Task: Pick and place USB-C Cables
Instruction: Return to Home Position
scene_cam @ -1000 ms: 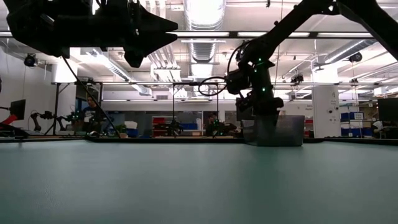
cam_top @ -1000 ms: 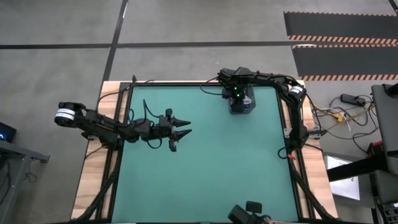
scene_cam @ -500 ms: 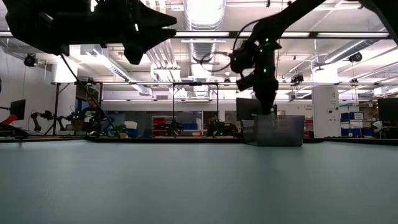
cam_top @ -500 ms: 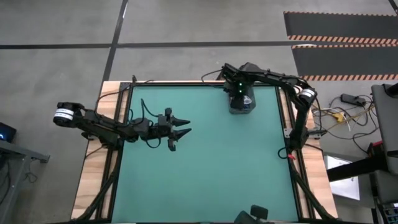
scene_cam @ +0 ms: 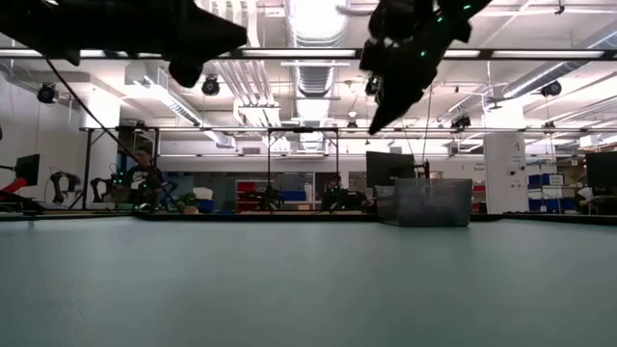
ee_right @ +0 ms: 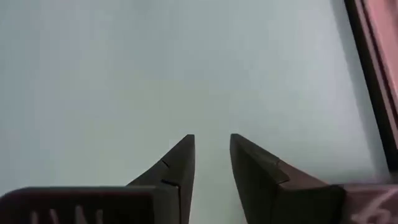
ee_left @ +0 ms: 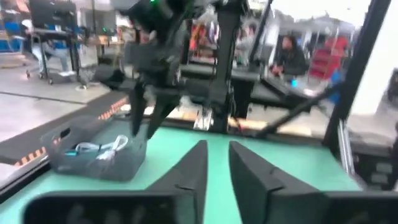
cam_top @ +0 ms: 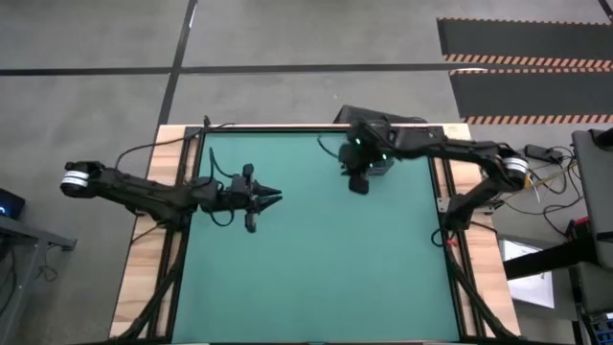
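Note:
A clear bin [ee_left: 98, 159] stands near the table's far edge, right of the middle; it shows small in the low view as the bin [scene_cam: 431, 202]. Inside it lie a teal-blue cable [ee_left: 86, 149] and a white cable [ee_left: 115, 145]; I cannot make out black or light grey cables. My right gripper [ee_right: 211, 138] is open and empty, hovering just left of and nearer than the bin, as the high view shows of the right gripper [cam_top: 356, 182]. My left gripper [ee_left: 216, 145] hangs open and empty over the table's left half [cam_top: 272, 196], pointing right.
The green table top [cam_top: 316, 268] is bare in its middle and near part. The right arm [cam_top: 431, 151] lies over the bin in the high view. Black wiring runs along the wooden frame [cam_top: 144, 268]. The room beyond holds racks and a person [ee_left: 292, 53].
My right gripper has risen out of the bin, well above its rim, and swung toward the table's near-left, its arm stretching out over the far right corner. My left gripper has drawn back slightly toward the table's left edge.

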You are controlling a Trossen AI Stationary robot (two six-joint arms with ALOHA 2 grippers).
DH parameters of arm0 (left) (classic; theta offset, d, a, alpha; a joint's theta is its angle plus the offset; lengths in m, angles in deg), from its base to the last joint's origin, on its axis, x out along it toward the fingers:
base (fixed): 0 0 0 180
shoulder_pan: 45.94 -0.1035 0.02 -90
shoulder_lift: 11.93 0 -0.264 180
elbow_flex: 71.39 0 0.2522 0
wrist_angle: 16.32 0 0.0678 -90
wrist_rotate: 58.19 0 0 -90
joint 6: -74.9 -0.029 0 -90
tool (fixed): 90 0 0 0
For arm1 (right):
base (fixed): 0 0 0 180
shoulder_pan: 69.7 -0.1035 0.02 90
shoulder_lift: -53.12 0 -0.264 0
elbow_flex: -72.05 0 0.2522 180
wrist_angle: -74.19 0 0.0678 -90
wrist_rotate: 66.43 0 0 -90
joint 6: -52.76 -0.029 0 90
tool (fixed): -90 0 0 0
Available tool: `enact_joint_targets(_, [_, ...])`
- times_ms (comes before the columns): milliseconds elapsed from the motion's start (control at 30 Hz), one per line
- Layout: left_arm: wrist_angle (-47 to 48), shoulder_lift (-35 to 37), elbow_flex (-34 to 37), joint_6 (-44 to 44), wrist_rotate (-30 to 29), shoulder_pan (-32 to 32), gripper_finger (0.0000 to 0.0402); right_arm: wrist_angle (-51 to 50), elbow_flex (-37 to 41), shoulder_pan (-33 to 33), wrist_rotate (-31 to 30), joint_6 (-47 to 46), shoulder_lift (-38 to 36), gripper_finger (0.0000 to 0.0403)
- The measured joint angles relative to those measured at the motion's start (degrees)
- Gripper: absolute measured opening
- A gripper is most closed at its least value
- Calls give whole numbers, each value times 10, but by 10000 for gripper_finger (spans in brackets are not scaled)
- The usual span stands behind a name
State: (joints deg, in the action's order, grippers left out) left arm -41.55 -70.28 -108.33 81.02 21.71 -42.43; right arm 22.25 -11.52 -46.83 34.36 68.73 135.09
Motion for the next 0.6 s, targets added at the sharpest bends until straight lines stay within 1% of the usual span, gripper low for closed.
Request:
enact_joint_targets(100, [76, 43, 2, -24, 27, 0, 18, 89, 63, -40, 0, 0, -48, 83])
enact_joint_targets(167, [113, 72, 7, -36, 53, 0, 5, 157, 110, -63, 0, 1, -81, 77])
enact_joint_targets(233, [132, 100, 18, -38, 69, 0, 5, 214, 154, -81, 0, 4, -111, 71])
enact_joint_targets(400, [161, 184, 69, -39, 72, 0, 2, 327, 249, -101, 0, 12, -178, 60])
enact_joint_targets(600, [161, 290, 140, -36, 72, 0, 1, 389, 334, -102, -1, 12, -251, 52])
